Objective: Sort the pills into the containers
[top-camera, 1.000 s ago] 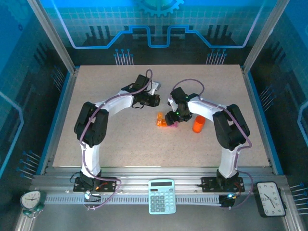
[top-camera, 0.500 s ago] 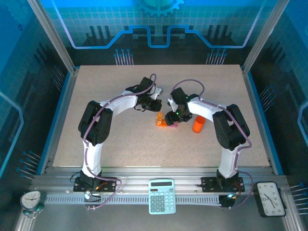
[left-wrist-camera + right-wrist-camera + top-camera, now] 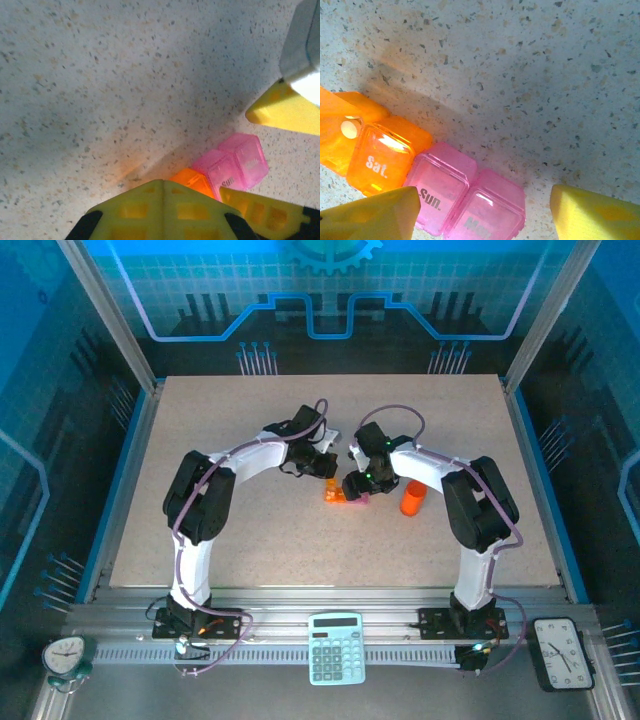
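The containers [image 3: 435, 185] lie flat on the speckled, stone-like surface [image 3: 230, 530] near its middle, between the two arms; the orange bottle [image 3: 411, 498] stands apart to their right. They form a short strip of joined square cells, orange at one end and pink at the other; the plastic is thin and translucent, with rounded corners and glossy lids printed "Sat." and "Sun."; the orange cell at the strip's end appears open and holds what looks like a pale round pill [image 3: 350, 129].

The strip will likely be very light, stiff and smooth; it may skid on the surface or swing round if pushed at one end. The lids look like small hinged flaps that want a fingertip under the lip rather than force; the steadiest hold would be across the narrow width, on the side walls of the cells, not on the lids.

The right end effector [image 3: 485, 196] hangs low over the strip with its yellow fingers spread wide, the pink cells between them, pinching nothing. The left end effector [image 3: 324, 467] sits close by the orange end; its yellow fingers [image 3: 160, 210] crowd the left wrist view, and they are pressed together.
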